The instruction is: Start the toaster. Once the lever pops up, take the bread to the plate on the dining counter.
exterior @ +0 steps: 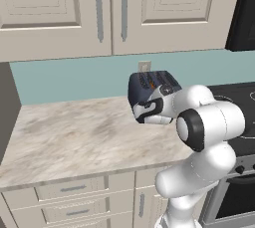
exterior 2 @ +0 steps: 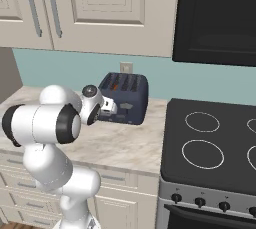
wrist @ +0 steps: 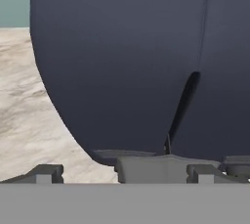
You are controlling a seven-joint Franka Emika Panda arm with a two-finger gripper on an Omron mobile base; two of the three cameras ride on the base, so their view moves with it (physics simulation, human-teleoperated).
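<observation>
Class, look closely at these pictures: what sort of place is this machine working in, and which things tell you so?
A home kitchen, computer-rendered. The clues: a dark blue toaster on a marbled worktop, pale wall cabinets above it, and a black stove with ring burners and knobs beside it.

Looked forward and down from behind, left and right, sharing the toaster on the worktop; hand view pressed close against its side.

Even, flat rendered light w/ no glare, soft shadow under wall cabinets, pics slightly low-res, no blur.
</observation>
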